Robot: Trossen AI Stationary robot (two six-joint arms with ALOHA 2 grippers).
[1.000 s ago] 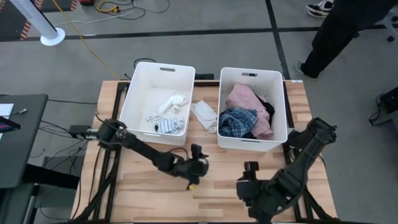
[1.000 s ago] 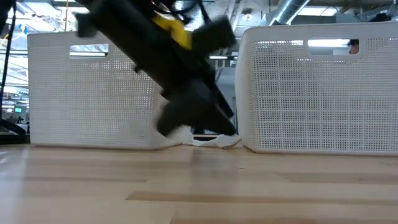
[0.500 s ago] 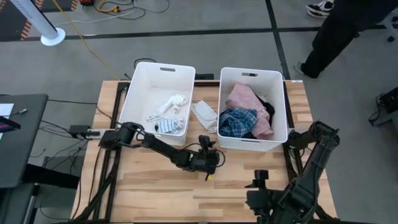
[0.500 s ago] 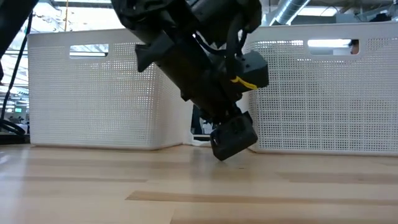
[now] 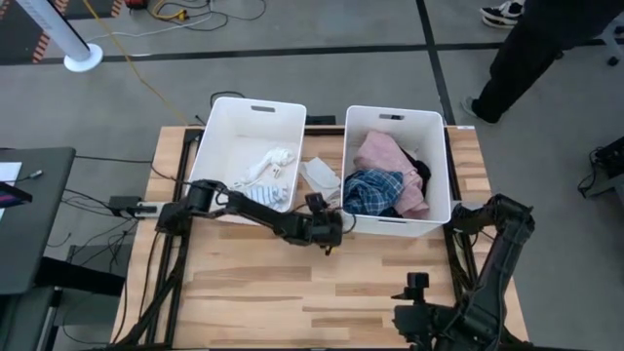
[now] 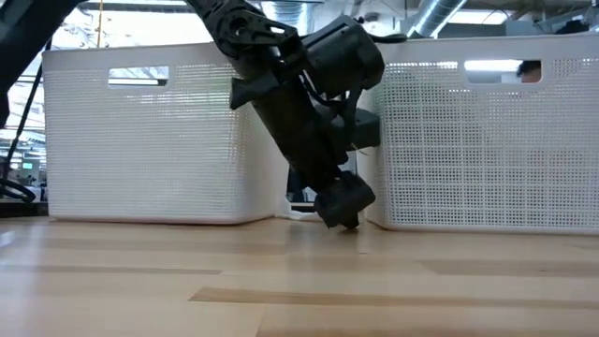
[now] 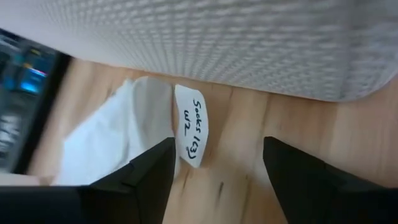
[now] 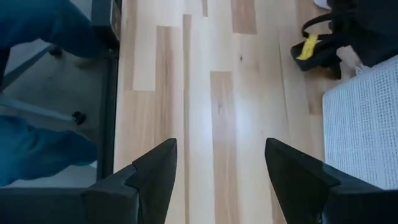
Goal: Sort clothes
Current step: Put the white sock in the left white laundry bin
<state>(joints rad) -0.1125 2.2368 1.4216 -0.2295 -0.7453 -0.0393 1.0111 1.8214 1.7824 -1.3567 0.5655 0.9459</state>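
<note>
A white sock (image 5: 320, 180) lies flat on the table in the gap between two white tubs; it also shows in the left wrist view (image 7: 118, 140), beside a paper label (image 7: 191, 134). My left gripper (image 5: 330, 234) (image 7: 217, 149) is open, low over the table at the near mouth of that gap (image 6: 342, 211), touching nothing. The left tub (image 5: 210, 161) holds white socks (image 5: 261, 166) and a blue-white striped sock (image 5: 265, 198). The right tub (image 5: 444, 185) holds pink (image 5: 385, 156), blue plaid (image 5: 370, 190) and black (image 5: 420, 174) garments. No navy dotted garment shows. My right gripper (image 5: 417, 291) (image 8: 221, 149) is open and empty at the near right edge.
The two tubs' perforated walls (image 6: 140, 140) (image 6: 487, 131) flank the narrow gap. Bare wooden tabletop (image 5: 253, 288) spreads in front of the tubs. A person's legs (image 5: 531, 49) stand on the floor beyond the table's far right corner.
My left gripper has gone toward the far edge and to the right, into the mouth of the gap between the tubs and toward the white sock, coming down low. My right arm has drawn back toward the near right edge.
</note>
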